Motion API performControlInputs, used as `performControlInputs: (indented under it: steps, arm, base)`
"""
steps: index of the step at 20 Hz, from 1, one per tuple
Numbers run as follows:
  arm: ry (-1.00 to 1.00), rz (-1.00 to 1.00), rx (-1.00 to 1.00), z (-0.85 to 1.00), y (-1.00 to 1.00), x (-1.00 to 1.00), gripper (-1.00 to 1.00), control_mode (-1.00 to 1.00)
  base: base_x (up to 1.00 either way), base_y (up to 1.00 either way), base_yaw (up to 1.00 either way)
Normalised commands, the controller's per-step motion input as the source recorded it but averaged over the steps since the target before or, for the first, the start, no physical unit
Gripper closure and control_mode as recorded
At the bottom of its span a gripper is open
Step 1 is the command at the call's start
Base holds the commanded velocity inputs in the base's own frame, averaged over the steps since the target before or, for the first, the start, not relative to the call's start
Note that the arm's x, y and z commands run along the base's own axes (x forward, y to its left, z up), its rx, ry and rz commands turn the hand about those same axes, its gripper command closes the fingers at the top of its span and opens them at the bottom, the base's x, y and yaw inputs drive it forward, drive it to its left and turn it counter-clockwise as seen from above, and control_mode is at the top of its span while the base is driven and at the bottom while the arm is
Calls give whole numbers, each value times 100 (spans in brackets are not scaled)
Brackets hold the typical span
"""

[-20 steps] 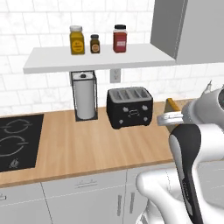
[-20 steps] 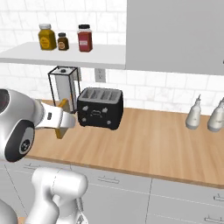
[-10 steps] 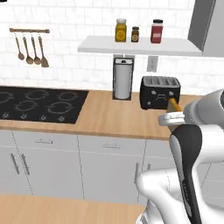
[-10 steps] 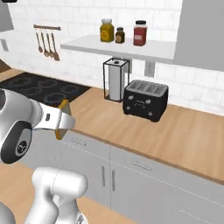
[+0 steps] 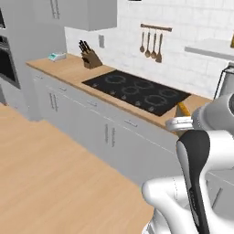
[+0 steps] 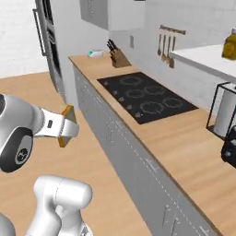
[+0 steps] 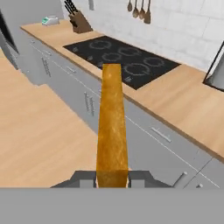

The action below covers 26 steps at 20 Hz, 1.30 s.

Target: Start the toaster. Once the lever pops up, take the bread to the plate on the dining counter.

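Observation:
My gripper is shut on the bread, a thin slice seen edge-on with a golden-orange crust, sticking straight out from the fingers. In the left base view the bread pokes up beside the white hand, over the front edge of the worktop. From the right base side the gripper holds the bread in the air above the wooden floor. A black box cut off by the right edge is the toaster. The plate and the dining counter are out of view.
A black cooktop lies in the light-wood worktop over grey cabinets. A knife block stands at the far corner, and utensils hang on the tiled wall. A paper-towel roll stands near the toaster. A tall oven unit is at the left, with open wooden floor.
The whole picture has swung left, so the base has turned. The toaster slid off to the right and the cooktop, knife block and floor came into view. The bread stays gripped.

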Motion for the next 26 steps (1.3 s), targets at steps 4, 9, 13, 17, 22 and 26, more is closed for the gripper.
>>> performControlInputs:
  steps: [4,9,13,17,22,26]
  arm:
    - [0,0,0,0,0,0,100,100]
    - [0,0,0,0,0,0,100,100]
    - [0,0,0,0,0,0,100,100]
    - [0,0,0,0,0,0,100,100]
    - [0,0,0,0,0,0,100,100]
    - [0,0,0,0,0,0,100,100]
  base:
    - [-11,0,100]
    - [-17,0,100]
    - [-18,0,100]
    - [-19,0,100]
    - [-26,1,100]
    - [-41,1,100]
